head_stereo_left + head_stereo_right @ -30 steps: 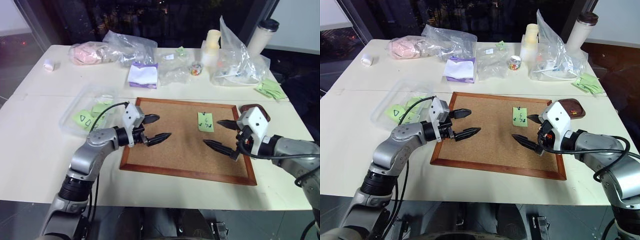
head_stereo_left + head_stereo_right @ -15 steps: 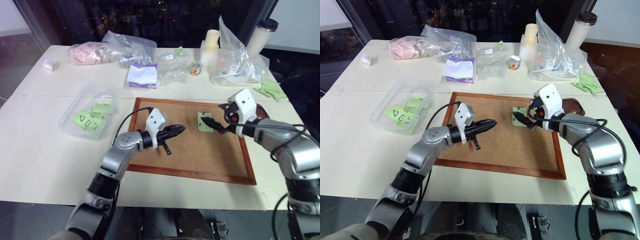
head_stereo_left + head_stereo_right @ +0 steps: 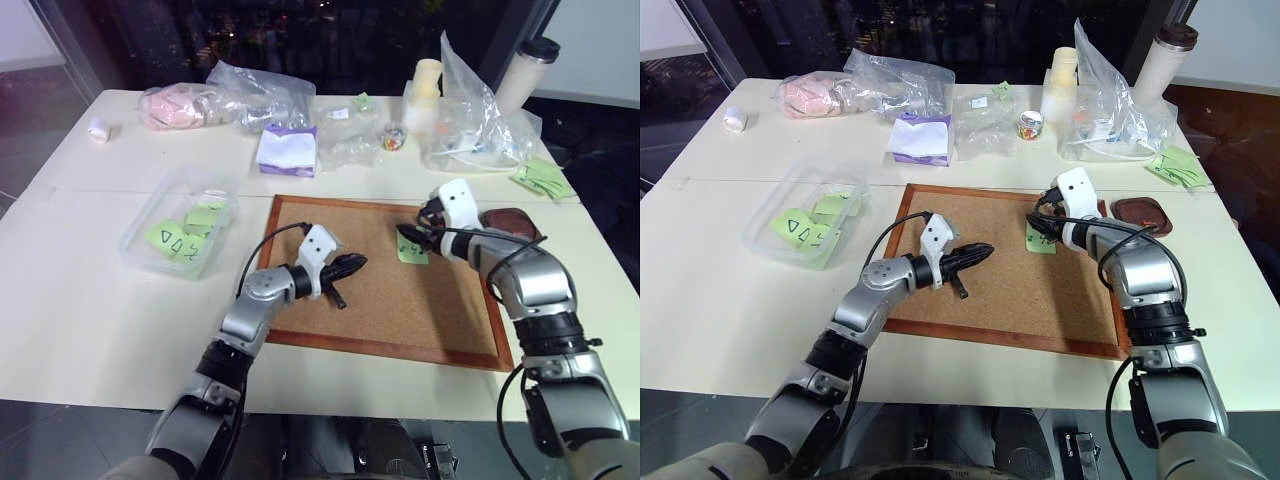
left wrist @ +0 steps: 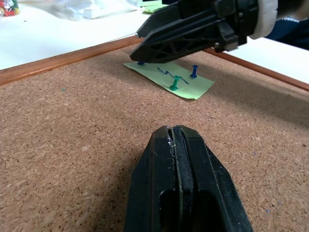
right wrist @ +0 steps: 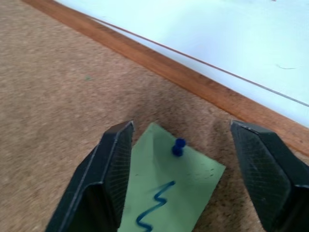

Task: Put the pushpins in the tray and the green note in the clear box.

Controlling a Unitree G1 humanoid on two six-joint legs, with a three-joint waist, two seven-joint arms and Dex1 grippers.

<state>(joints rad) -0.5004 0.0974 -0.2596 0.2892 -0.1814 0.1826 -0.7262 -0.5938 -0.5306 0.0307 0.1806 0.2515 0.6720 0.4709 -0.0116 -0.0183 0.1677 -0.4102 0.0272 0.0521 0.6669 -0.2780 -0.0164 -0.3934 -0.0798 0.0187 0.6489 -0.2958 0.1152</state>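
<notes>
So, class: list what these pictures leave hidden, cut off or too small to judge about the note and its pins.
- Left wrist view: the right pincer covers the far edge of the note, hiding most of one blue pin.
- Right wrist view: the note's near part is cut off by the frame edge.
- Eye views: pins are too small to count.
- Tray: contents cannot be judged.

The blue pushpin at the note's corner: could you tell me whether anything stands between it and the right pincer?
Nothing visible does: the blue pushpin stands in the green note, in the open gap of the right pincer.
</notes>
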